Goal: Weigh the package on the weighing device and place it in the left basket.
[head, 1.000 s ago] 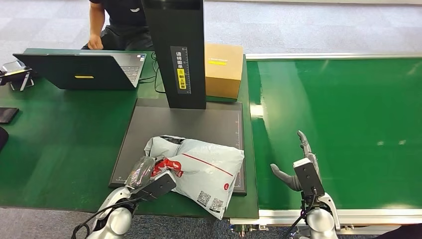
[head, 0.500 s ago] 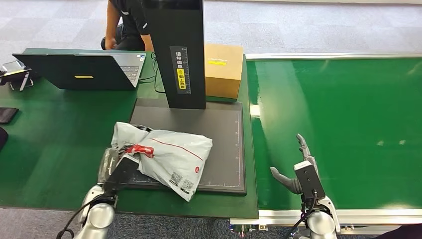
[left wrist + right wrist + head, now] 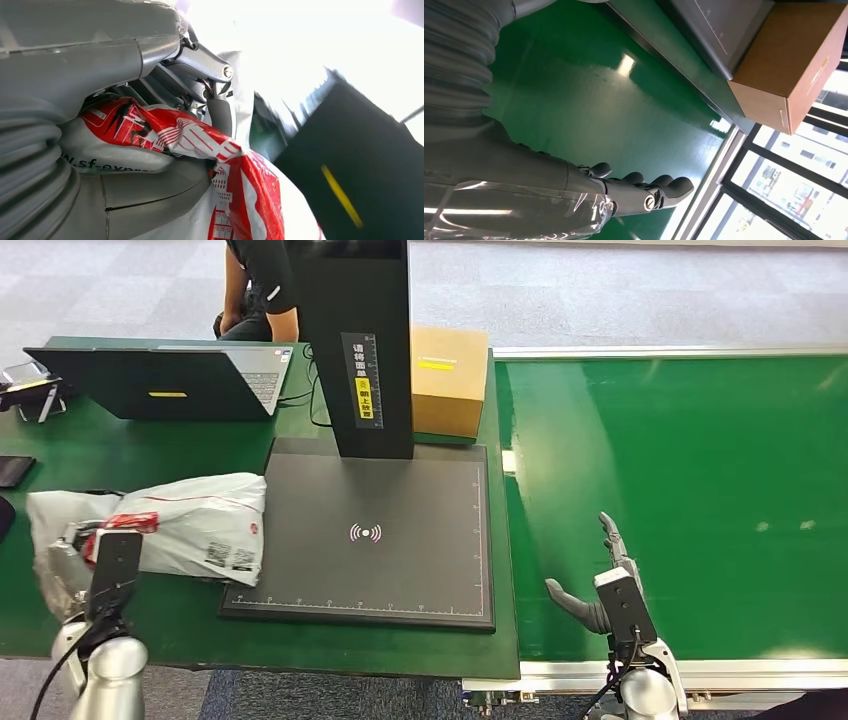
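White plastic package (image 3: 170, 525) gripped in left hand (image 3: 75, 565), fingers (image 3: 220, 107) closed around its crumpled red-printed end. Carried over the green table (image 3: 150, 455), left of the black scale (image 3: 370, 530) and clear of its platform except where one corner meets the platform's left edge. Behind: open laptop (image 3: 165, 380), scale's black column (image 3: 355, 340), cardboard box (image 3: 449, 380), person (image 3: 250, 290) at the far side. Right hand (image 3: 600, 580) open and empty, fingers (image 3: 659, 187) spread above the green conveyor belt (image 3: 690, 500).
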{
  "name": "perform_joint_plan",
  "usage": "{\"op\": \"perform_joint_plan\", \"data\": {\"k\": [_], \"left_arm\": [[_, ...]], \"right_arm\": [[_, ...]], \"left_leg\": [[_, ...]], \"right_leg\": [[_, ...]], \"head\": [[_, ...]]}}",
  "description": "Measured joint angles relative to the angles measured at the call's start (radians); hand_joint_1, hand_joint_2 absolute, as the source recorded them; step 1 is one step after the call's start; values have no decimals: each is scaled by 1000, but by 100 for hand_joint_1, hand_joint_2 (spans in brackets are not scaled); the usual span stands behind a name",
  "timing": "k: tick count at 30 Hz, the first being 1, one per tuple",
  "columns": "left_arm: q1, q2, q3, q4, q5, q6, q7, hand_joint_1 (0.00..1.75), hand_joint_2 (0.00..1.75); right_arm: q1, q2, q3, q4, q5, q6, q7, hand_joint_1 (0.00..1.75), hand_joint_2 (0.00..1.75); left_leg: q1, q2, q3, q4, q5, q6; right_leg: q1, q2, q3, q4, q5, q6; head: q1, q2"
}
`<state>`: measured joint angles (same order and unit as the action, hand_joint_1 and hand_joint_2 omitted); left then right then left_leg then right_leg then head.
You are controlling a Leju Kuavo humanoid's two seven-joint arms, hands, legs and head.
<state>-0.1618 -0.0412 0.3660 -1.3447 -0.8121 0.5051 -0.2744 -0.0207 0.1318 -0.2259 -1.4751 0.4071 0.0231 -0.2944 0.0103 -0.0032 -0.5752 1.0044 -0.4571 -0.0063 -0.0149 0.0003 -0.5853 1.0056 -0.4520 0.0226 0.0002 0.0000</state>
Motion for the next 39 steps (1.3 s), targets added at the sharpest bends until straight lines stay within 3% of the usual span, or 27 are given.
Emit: {"op": "perform_joint_plan", "data": {"k": [3,6,13,18,26,27,30,31,35,39], "left_arm": [[-36,25,90,55,9,107,-8,175,175],[-67,41,194,121,5,172,-67,175,175],[-130,21,439,190,-112,189,-199,175,175],[-144,9,508,208,-121,189,-205,175,175],[-156,-2,547,225,-121,189,-207,175,175],[-157,-3,549,227,-121,189,-207,156,175],[-160,-5,554,231,-119,189,-206,25,175],[-162,-6,554,235,-114,189,-206,0,175],[-159,-6,513,254,-30,181,-193,0,175],[-134,-9,399,250,100,153,-185,0,175]], "right_arm": [[1,1,0,-4,0,-2,1,0,175],[3,3,0,-7,-3,-7,2,0,175],[3,6,2,-8,-7,-18,4,0,175],[3,7,3,-8,-7,-18,4,0,175],[3,7,3,-10,-7,-18,4,0,175],[3,8,3,-10,-7,-18,4,0,175],[3,8,3,-10,-7,-18,4,0,175],[3,8,3,-10,-7,-18,4,0,175],[3,8,6,-10,-15,-18,5,0,175],[3,8,23,-10,-25,-17,0,0,175]], "left_leg": [[0,0,0,0,0,0],[0,0,0,0,0,0],[1,0,0,0,0,0],[0,0,0,0,0,0],[0,0,0,0,0,0],[0,0,0,0,0,0],[0,0,0,0,0,0],[0,0,0,0,0,0],[0,0,0,0,0,0],[0,0,0,0,0,0]], "right_leg": [[0,0,0,0,0,0],[1,0,0,0,0,0],[0,0,0,0,0,0],[0,0,0,0,0,0],[1,0,0,0,0,0],[1,0,0,0,0,0],[0,0,0,0,0,0],[0,0,0,0,0,0],[0,0,0,0,0,0],[0,-1,0,0,0,0]], "head": [[0,0],[0,0],[0,0],[0,0],[0,0],[0,0],[0,0],[0,0],[0,0],[0,0]]}}
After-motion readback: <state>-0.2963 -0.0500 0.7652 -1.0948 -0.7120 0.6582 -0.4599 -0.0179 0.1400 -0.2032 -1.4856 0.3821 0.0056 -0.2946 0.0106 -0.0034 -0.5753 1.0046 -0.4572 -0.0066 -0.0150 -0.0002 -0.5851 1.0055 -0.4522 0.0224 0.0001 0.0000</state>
